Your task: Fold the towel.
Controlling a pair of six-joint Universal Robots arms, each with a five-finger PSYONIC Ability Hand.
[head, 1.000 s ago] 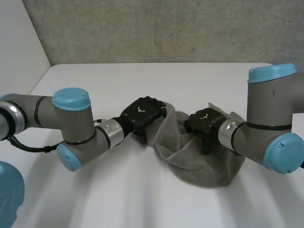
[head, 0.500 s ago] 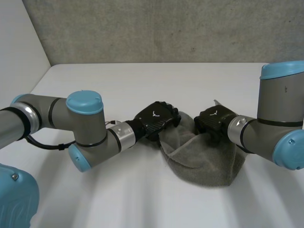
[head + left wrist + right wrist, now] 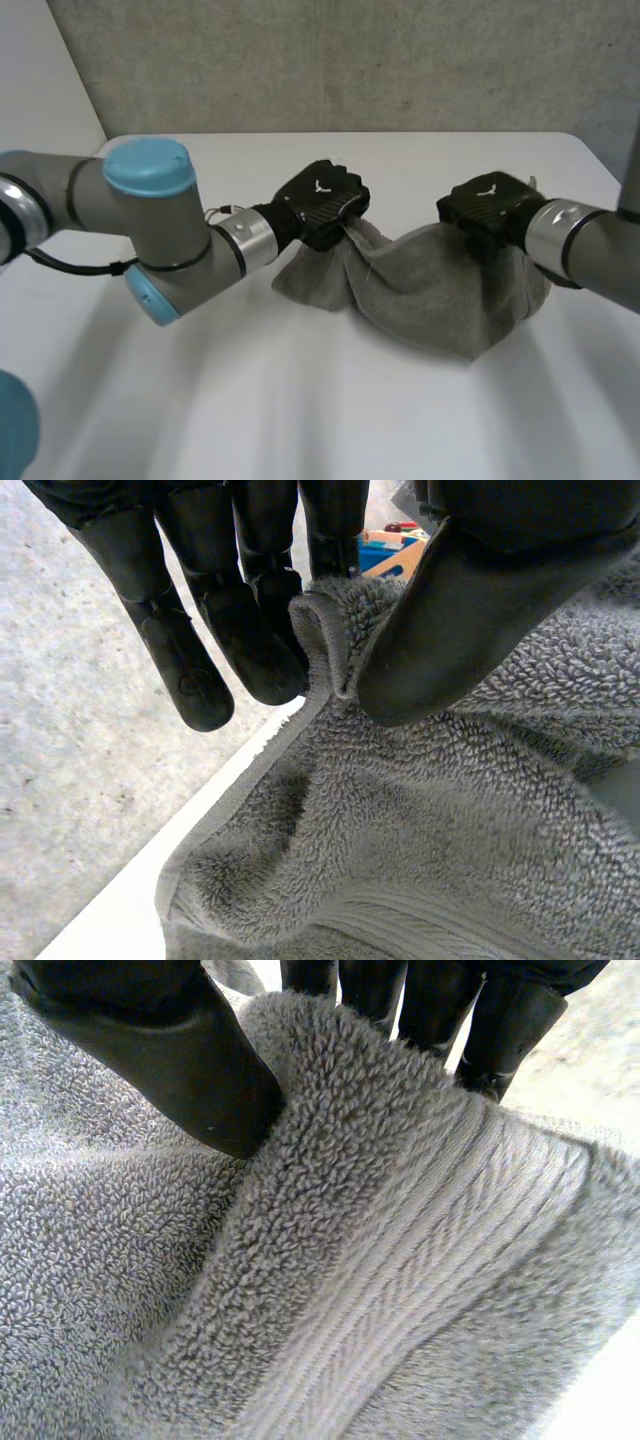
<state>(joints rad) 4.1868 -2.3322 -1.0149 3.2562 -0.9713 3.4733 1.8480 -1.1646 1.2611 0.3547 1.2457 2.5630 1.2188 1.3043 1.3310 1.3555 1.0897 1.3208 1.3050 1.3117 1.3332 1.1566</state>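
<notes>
Towel (image 3: 430, 300) in left hand (image 3: 322, 200) and right hand (image 3: 487, 205).

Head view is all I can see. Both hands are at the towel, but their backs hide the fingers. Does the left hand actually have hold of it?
Observer: Yes. In the left wrist view, the left hand pinches the towel between thumb and fingers.
Operator: Which part of it?
Observer: The hemmed edge, which stands up between the thumb and the fingertips.
Operator: And the right hand?
Observer: In its own wrist view, the right hand has its thumb on one side of a thick fold and its fingers on the other, beside the towel's woven band.
</notes>
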